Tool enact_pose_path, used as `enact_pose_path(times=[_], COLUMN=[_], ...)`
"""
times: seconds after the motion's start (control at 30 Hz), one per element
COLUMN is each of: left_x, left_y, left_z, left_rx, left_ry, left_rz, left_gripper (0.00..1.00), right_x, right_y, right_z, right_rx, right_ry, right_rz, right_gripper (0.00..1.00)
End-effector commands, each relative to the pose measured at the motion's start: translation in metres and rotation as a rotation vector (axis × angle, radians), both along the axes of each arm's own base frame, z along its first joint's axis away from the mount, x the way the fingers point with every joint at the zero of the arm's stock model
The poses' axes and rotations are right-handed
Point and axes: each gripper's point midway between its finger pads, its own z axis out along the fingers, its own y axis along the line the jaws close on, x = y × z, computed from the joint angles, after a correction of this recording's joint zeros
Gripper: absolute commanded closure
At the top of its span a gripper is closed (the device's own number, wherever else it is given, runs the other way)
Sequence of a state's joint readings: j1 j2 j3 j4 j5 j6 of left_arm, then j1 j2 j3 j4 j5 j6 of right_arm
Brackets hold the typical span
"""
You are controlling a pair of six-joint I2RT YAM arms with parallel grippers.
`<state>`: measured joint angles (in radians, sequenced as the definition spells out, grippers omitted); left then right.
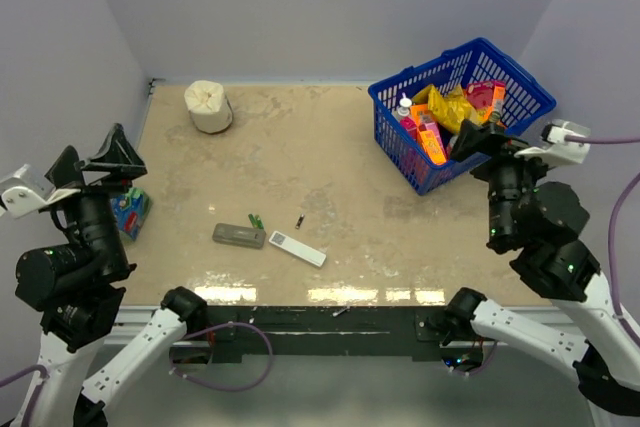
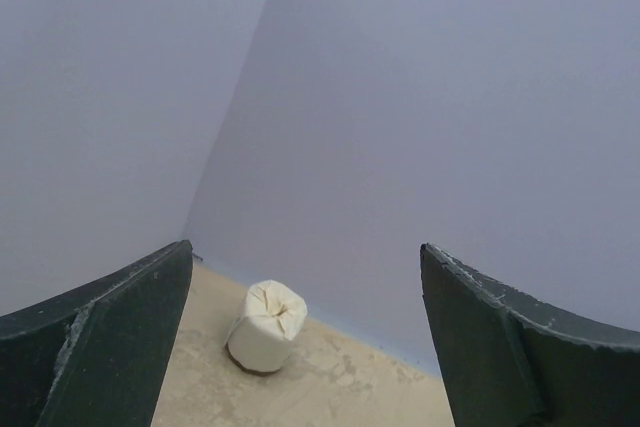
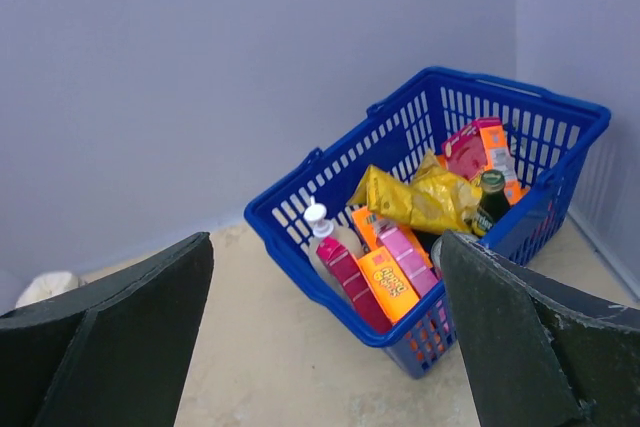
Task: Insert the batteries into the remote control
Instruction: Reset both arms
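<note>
White remote control (image 1: 298,249) lies flat on the desk (image 1: 350,167). Green batteries (image 1: 256,220) sit just left of it, a dark battery (image 1: 299,221) just behind it. My left end effector (image 2: 305,247) and right end effector (image 3: 325,237) gape open, empty, well apart from it.

Ahead of your left tool (image 2: 305,247), two plain lavender-grey walls (image 2: 420,97) meet in a corner that drops straight to the counter (image 2: 330,387), a beige, mottled, stone-look top. Ahead of your right tool (image 3: 325,237), the same pale wall backs the counter, and a side wall (image 3: 575,47) closes in on that tool's right. Bright glare (image 1: 350,294) streaks the counter's near edge, behind both tools.
</note>
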<state>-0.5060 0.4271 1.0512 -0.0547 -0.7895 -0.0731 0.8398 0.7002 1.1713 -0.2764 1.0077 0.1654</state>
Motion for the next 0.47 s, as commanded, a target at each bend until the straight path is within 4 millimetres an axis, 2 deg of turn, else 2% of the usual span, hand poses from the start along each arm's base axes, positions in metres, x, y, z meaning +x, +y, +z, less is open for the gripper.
enact_pose_path(times=[0.0,0.23,0.43], left_x=[-0.008,-0.002,-0.004], left_y=[0.016,0.017,0.019], left_z=[0.011,0.006,0.007], left_rx=[-0.037,-0.061,-0.055], left_ry=[-0.069,-0.067,-0.079], left_rz=[0.080,0.108,0.125], left_gripper=[0.00,0.00,0.00], right_x=[0.000,0.000,-0.003], right_y=[-0.015,-0.018,-0.023], right_z=[0.010,0.017,0.027], right_rx=[-0.028,-0.075,-0.075], right_ry=[-0.027,-0.041,-0.077], right_rz=[-0.090,-0.113,-0.124], right_gripper=[0.02,0.02,0.02])
